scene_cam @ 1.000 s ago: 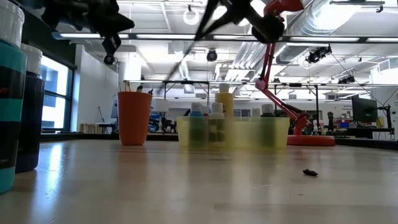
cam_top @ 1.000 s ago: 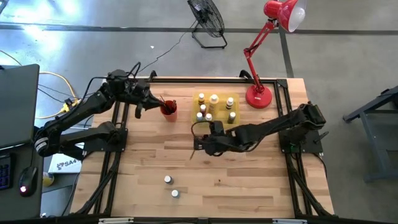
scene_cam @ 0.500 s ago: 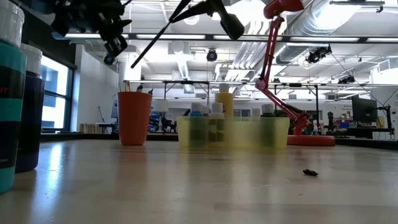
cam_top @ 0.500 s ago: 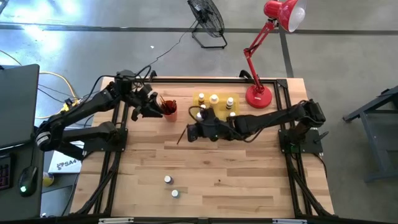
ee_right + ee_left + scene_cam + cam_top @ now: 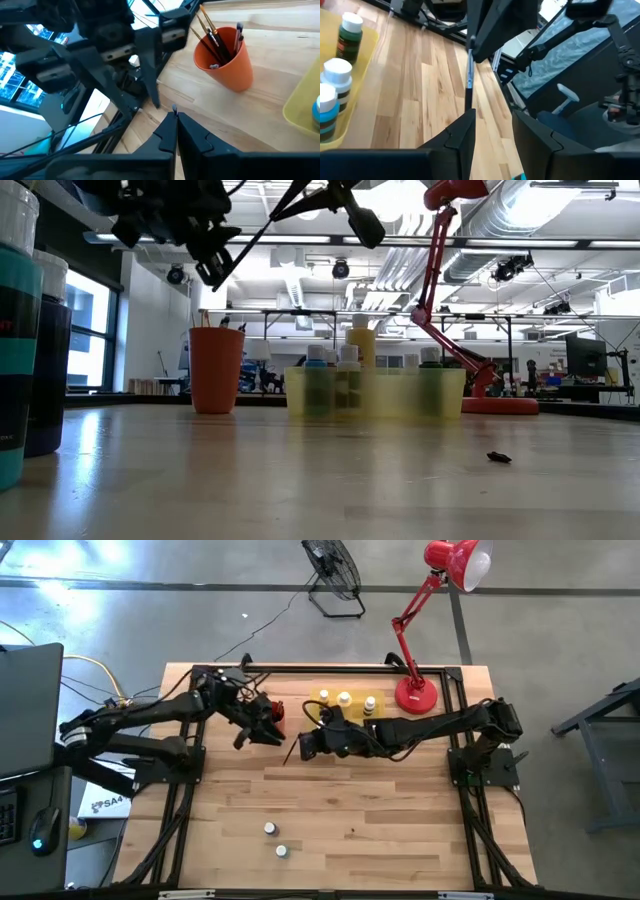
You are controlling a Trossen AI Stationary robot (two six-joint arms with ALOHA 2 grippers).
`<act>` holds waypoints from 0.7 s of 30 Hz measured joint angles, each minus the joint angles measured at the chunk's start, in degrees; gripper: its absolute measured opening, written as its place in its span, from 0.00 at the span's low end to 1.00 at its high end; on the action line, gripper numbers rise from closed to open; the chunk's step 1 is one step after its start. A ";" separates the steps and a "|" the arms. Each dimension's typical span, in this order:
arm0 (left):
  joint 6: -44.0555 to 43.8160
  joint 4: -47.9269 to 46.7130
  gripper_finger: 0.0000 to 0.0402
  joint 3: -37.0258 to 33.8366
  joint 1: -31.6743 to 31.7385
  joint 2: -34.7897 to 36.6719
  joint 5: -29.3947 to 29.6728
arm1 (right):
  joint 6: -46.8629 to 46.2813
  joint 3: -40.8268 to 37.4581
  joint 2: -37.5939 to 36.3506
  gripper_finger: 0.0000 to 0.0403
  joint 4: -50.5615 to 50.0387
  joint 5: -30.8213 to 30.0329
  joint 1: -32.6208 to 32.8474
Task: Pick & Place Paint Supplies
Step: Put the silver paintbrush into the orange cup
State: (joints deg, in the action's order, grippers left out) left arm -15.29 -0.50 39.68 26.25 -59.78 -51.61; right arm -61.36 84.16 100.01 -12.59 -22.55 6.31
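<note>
With the right end effector [image 5: 304,746] clamped on a thin dark-handled paintbrush [image 5: 291,753] above the desk [image 5: 350,800], the half-open left end effector [image 5: 252,733] risked fumbling the handover.

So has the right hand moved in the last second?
Yes. In the high view the right hand, shut on a paintbrush, went up-left toward the red cup, alongside the yellow tray.
</note>
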 joint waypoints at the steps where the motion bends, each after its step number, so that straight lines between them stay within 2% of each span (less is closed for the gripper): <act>1: 0.04 0.57 0.31 0.00 -0.51 -0.84 0.12 | -0.01 0.00 0.00 0.01 -0.02 0.00 0.00; 10: 0.24 8.16 0.31 0.02 -5.04 -4.94 3.52 | 0.12 0.00 0.01 0.01 -0.01 0.24 0.02; 21: -1.53 9.58 0.31 0.04 -5.30 -6.54 7.65 | 0.17 0.00 0.04 0.01 0.47 1.36 0.04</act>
State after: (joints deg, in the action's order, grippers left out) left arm -16.82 9.09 39.72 20.95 -66.32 -43.97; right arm -61.19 84.16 100.05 -12.12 -21.19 6.35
